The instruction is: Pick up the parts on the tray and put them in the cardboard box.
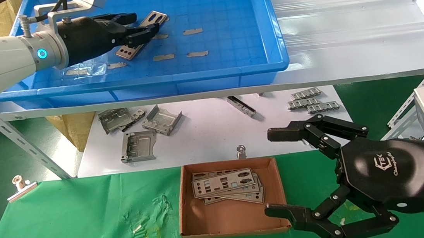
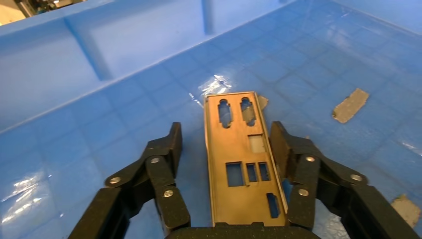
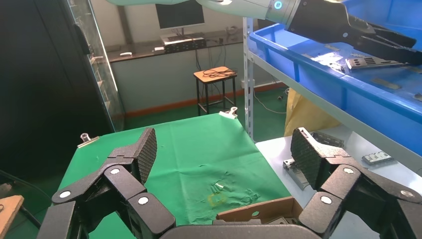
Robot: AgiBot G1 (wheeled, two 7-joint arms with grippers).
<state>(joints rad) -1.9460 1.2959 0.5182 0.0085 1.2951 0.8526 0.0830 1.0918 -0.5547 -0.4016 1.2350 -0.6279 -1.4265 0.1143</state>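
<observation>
While the left gripper [image 2: 226,149] reaches into the tray [image 1: 276,56], its fingers stand apart on either side of a part [image 2: 244,164] that lies flat on the blue floor between them; one finger looks to be against the plate's long edge, the other clear of it, so I judge nothing is gripped yet. To do this pick well, I would close squarely across the plate's narrow width, with the pads low enough to catch the thin edges, since a flat plate on a smooth floor can slide or tip out. Lifting level would keep it from snagging on the tape strips [image 1: 192,31] just beyond the fingertips. Well away from that gripper, the cardboard box [image 1: 277,190] sits on the green cloth [image 1: 70,226] and already holds a stack of plates [image 1: 224,183]. The right gripper [image 1: 275,171] hangs wide open and empty just beside the box. Hard to judge: the near end of the plate is hidden under the left gripper's palm, and whether the first finger really touches the metal.
</observation>
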